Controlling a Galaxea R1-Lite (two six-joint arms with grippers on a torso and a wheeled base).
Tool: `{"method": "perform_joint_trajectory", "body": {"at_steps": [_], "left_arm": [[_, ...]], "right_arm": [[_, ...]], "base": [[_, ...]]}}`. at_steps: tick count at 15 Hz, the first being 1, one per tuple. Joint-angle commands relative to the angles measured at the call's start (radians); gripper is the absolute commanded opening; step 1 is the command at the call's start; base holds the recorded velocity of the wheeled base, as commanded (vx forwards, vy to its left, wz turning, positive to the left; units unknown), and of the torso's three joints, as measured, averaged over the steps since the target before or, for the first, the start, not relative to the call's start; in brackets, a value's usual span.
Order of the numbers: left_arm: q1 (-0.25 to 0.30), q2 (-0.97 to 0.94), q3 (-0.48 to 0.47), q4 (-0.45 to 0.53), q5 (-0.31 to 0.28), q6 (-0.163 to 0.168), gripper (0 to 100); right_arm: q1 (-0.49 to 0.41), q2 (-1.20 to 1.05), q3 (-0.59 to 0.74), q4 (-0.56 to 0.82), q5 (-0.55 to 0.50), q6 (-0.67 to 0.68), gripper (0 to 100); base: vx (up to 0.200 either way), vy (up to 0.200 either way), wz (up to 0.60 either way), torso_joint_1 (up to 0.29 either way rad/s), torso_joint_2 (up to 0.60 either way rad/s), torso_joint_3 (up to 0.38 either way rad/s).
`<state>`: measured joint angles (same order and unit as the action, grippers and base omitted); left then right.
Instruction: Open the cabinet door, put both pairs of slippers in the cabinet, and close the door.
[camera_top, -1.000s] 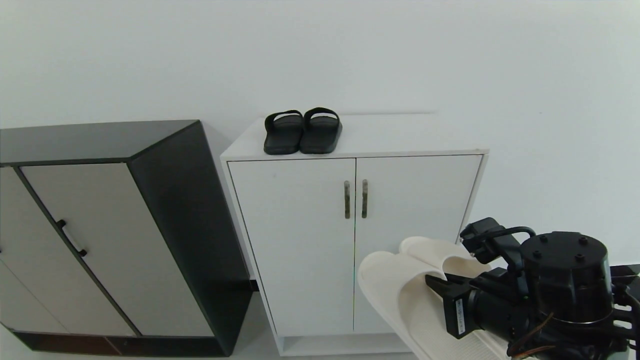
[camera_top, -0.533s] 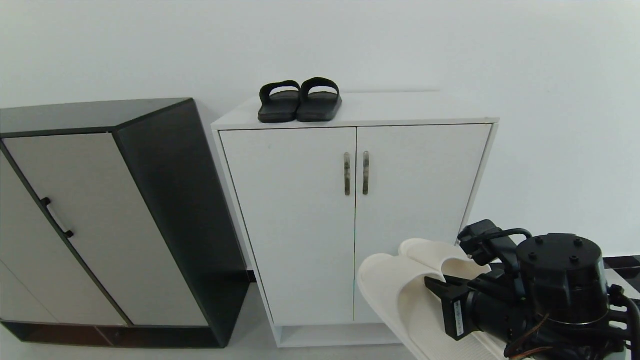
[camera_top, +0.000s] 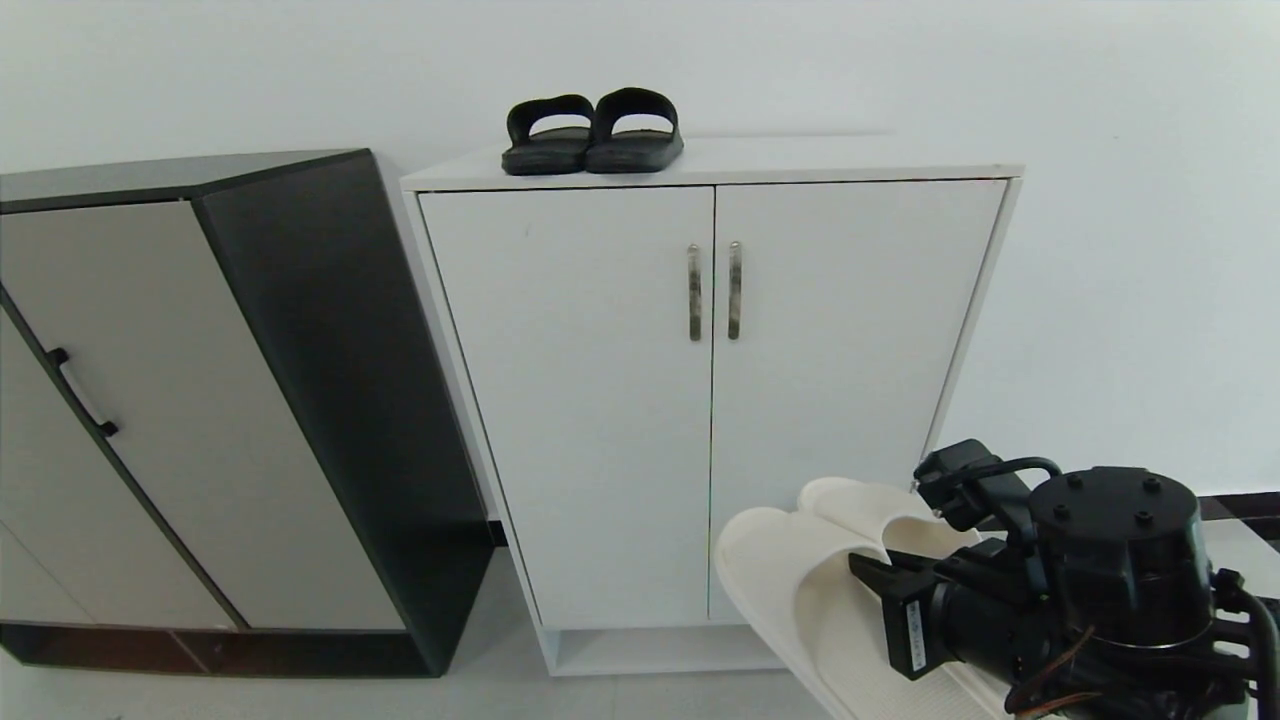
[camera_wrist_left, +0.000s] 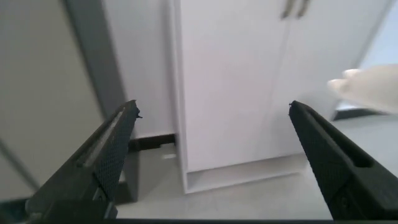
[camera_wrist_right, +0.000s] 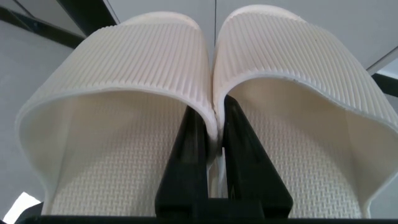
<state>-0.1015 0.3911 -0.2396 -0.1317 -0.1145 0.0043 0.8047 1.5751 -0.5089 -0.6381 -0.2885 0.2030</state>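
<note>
- The right gripper has its two black fingers drawn narrow. They pinch the touching inner strap edges of the pair of cream ribbed foam slippers, one finger inside each slipper.
- The right wrist view gives that pinch close up: two slippers side by side, toes pointing away from the camera, with ribbed straps and textured footbeds.
- From the head view, the right gripper carries the cream ribbed foam slippers in the air, low before the right door of the white two-door wooden cabinet.
- The left gripper has its two fingers spread wide and holds nothing. It is in the air and faces the cabinet's left door, well above the floor.
- The left wrist view takes in the cabinet's foot and floor gap, and a cream toe to one side.
- The head view also shows the cabinet top, where one pair of black rubber slide slippers sits towards the left, the two touching.
- Count: two pairs of slippers, four in all; two doors, both closed; two slim metal bar handles, upright beside the centre seam.
- A black-framed cabinet with a grey door stands just left of the white one.
</note>
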Motion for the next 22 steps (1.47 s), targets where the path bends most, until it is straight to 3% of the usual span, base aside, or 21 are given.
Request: {"method": "perform_joint_trajectory", "body": {"at_steps": [1,5,7,9,14,16,19,22], "left_arm": [[-0.024,0.315,-0.132,-0.098,-0.126,0.0,100],[-0.04,0.621,-0.196,-0.364,-0.241,-0.006,100],[-0.132,0.747,-0.237,-0.477,-0.234,-0.03,100],[-0.173,0.833,-0.273,-0.496,-0.231,-0.049,100],[-0.302,1.031,-0.458,-0.51,-0.229,-0.055,100],[-0.336,1.068,-0.488,-0.511,-0.229,-0.056,100],[-0.402,1.106,-0.552,-0.508,-0.159,-0.058,100],[-0.426,1.218,-0.655,-0.506,-0.156,-0.059,100]], "right_arm": [[0.001,0.006,0.0,0.0,-0.001,0.0,0],[0.001,0.002,0.0,0.0,-0.001,-0.004,0],[0.001,0.005,0.0,0.0,-0.001,-0.004,0],[-0.001,0.003,0.001,0.0,-0.001,-0.004,0],[0.013,0.019,0.018,-0.023,0.002,-0.011,0],[0.014,0.02,0.02,-0.025,0.002,-0.011,0],[0.016,0.02,0.02,-0.031,0.003,-0.011,0],[0.016,0.022,0.021,-0.032,0.003,-0.011,0]], "base": [[0.0,0.0,0.0,0.0,0.0,0.0],[0.0,0.0,0.0,0.0,0.0,0.0],[0.0,0.0,0.0,0.0,0.0,0.0],[0.0,0.0,0.0,0.0,0.0,0.0],[0.0,0.0,0.0,0.0,0.0,0.0],[0.0,0.0,0.0,-0.022,0.21,0.129],[0.0,0.0,0.0,0.004,0.09,0.033],[0.0,0.0,0.0,0.0,0.0,0.0]]}}
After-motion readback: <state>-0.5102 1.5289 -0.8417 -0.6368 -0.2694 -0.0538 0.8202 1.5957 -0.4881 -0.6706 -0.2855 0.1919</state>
